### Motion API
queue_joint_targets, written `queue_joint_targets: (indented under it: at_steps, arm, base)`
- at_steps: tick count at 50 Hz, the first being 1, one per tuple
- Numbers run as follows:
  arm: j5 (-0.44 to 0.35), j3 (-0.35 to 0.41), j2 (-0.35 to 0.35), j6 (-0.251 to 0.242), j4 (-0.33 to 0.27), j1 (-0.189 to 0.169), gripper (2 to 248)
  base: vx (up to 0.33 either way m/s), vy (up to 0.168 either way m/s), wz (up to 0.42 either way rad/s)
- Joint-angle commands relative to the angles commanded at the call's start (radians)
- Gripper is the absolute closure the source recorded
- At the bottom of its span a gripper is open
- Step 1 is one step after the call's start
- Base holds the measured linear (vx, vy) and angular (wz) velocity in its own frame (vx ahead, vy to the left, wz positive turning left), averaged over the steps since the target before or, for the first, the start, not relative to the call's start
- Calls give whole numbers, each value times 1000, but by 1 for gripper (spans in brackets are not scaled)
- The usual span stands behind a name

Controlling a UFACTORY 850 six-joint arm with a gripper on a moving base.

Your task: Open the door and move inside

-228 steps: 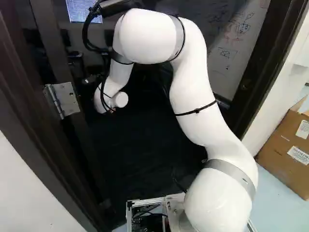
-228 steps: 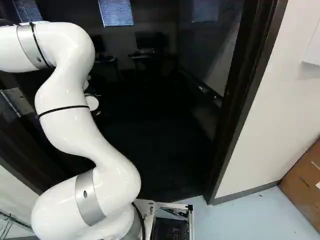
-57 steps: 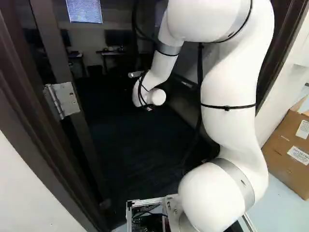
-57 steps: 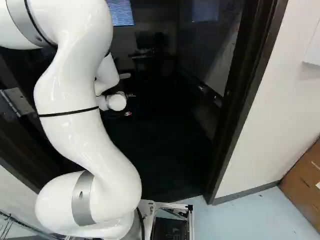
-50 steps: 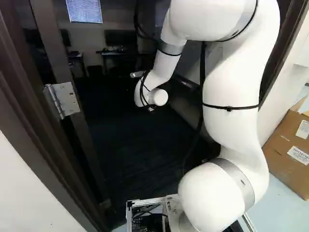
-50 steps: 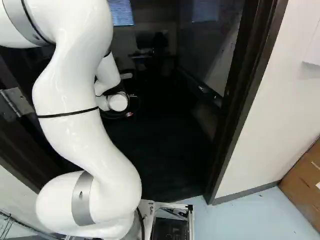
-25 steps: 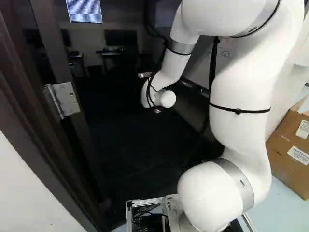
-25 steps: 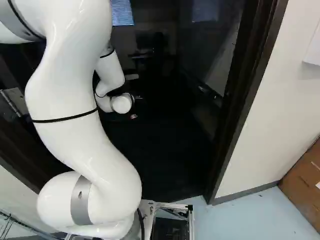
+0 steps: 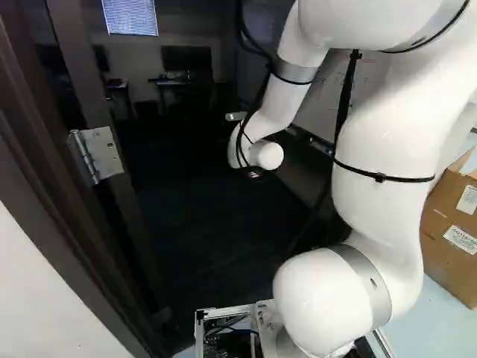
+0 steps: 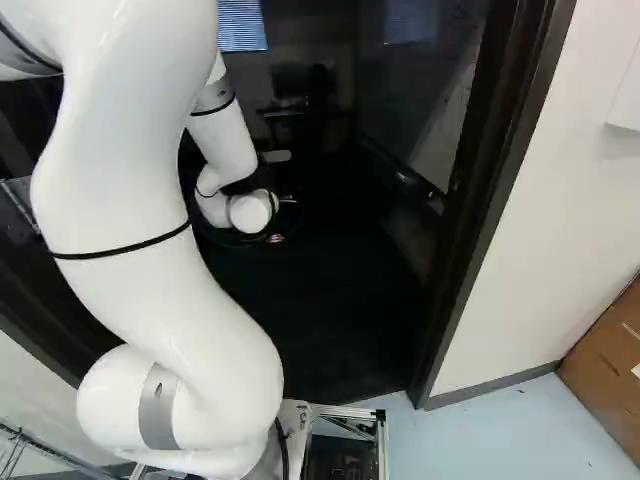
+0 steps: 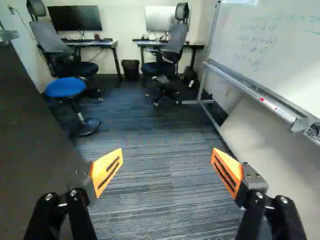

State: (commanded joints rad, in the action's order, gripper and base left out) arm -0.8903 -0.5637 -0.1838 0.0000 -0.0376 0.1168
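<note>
Fingers (image 11: 106, 170) spread wide, with the open door (image 11: 30, 125) beside one, its edge near; carpet (image 11: 160, 135) runs ahead between them, a whiteboard (image 11: 272, 45) beyond the other.

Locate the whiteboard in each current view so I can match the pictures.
Left base view: upper right, seen behind the arm, the whiteboard.
Right base view: upper right, just past the door frame.
Wrist view: ahead of the gripper and off to one side, its tray running toward a desk.
Shared landmark: that desk, beyond the whiteboard.
</note>
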Motion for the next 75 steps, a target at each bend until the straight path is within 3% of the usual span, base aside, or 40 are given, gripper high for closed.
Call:
queue_joint_targets:
  at_steps: [57,75]
  arm:
    - [0,250,236,0,21,-148,3]
    - [0,272,258,0,21,-164,3]
  base:
    - [0,0,0]
    - [0,0,0]
